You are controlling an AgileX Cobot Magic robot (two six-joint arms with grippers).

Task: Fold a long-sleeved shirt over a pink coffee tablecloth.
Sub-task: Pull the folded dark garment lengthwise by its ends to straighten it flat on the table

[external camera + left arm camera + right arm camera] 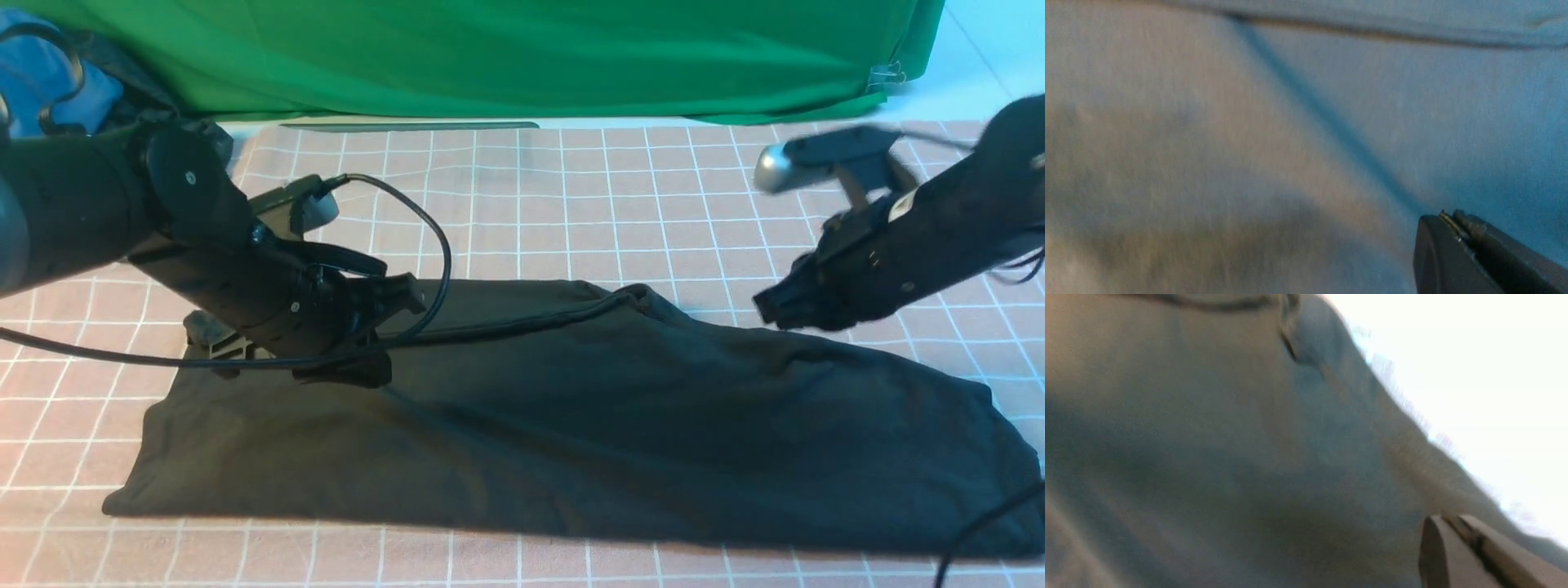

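The long-sleeved shirt (571, 408) lies as a wide black band across the pink coffee tablecloth (571, 204), with a raised seam along its far edge. My left gripper (408, 294) hangs shut just over the shirt's far left part, nothing between its fingers. In the left wrist view its closed tips (1449, 216) sit close above the fabric (1249, 143). My right gripper (763, 309), blurred, is shut and empty at the shirt's far right edge. The right wrist view shows its closed tips (1447, 517) above the shirt (1208, 437).
A green cloth (490, 57) hangs behind the table's far edge. A blue garment (41, 73) lies at the far left corner behind my left arm. A black cable (441, 245) loops from the left wrist over the shirt. Another cable (980, 531) crosses the near right corner.
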